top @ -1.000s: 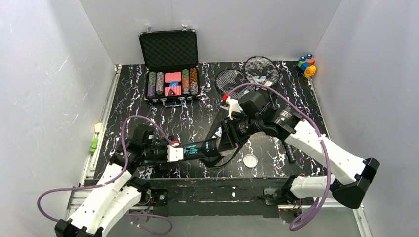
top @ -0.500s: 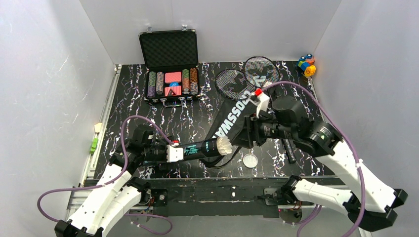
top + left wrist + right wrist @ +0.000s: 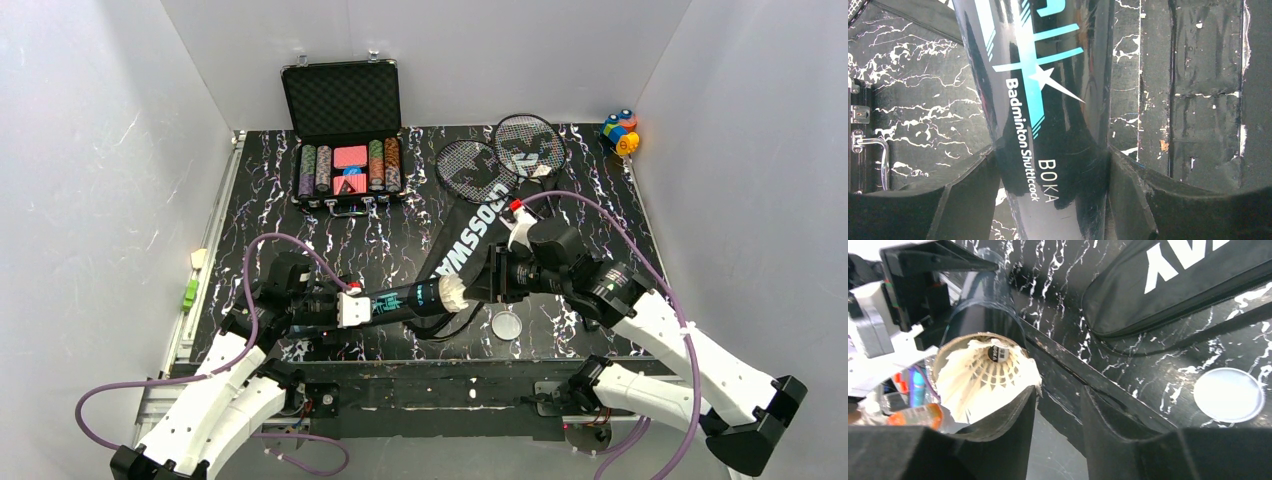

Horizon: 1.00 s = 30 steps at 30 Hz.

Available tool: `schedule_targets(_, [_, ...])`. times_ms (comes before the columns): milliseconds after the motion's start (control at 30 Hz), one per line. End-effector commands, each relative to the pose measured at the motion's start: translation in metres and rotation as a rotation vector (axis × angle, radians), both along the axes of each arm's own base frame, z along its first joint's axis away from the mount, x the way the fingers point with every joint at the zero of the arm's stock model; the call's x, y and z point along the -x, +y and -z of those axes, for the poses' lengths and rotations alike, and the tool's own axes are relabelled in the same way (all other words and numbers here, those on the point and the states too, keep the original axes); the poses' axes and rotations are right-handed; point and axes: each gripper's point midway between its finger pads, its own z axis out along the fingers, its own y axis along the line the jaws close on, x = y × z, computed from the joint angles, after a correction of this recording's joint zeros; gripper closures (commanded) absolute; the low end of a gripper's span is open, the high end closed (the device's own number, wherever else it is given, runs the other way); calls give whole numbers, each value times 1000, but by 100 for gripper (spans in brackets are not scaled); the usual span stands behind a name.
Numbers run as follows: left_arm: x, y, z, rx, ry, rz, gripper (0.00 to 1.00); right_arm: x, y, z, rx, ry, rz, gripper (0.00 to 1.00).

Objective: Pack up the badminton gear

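Observation:
My left gripper [image 3: 345,308] [image 3: 1050,160] is shut on the long black tube [image 3: 400,299] [image 3: 1038,100] with teal print, which it holds level above the table's front. A white feather shuttlecock [image 3: 455,293] [image 3: 983,375] sits in the tube's open mouth, skirt outward. My right gripper [image 3: 490,283] [image 3: 1058,395] is open just at that mouth; one finger touches the feathers' edge and nothing is between the fingers. The black CROSSWAY bag [image 3: 470,235] [image 3: 1173,285] lies behind. Two rackets [image 3: 470,165] [image 3: 527,140] lie at its far end.
A round white lid [image 3: 506,324] [image 3: 1229,394] lies on the table under my right gripper. An open poker chip case [image 3: 345,150] stands at the back left, toy blocks [image 3: 619,131] at the back right. A small black object [image 3: 588,305] lies front right.
The right gripper carried a shuttlecock down to the tube's mouth, let it go there, drew back, and has now come back against the feathers. The left arm held still.

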Motion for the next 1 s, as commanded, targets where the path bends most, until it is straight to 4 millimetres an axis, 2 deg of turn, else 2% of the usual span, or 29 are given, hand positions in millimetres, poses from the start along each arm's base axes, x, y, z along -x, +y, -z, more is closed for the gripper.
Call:
schedule_targets(0, [-4,-10,-26,62,-58,31,100,-14,23,-28,-155,-45,23,57])
schedule_targets(100, [-4,-10,-26,61,-56,30,100,-14,30,-25,-172,-17,14,62])
schedule_targets(233, [-4,-10,-26,62,-58,30,100,-15,37,-17,-182,12,9,63])
schedule_targets(300, [-4,-10,-26,62,-58,29,100,-15,38,-12,-170,21,11,61])
schedule_targets(433, [-4,-10,-27,63,-59,29,100,-12,35,-2,-140,43,12,50])
schedule_targets(633, [-5,-10,-27,64,-59,29,100,-10,20,-21,-160,-26,41,39])
schedule_targets(733, [-5,-11,-28,65,-57,27,100,-7,17,-20,-162,-22,40,38])
schedule_targets(967, [-6,-11,-30,67,-62,27,100,1,23,-2,-175,47,17,38])
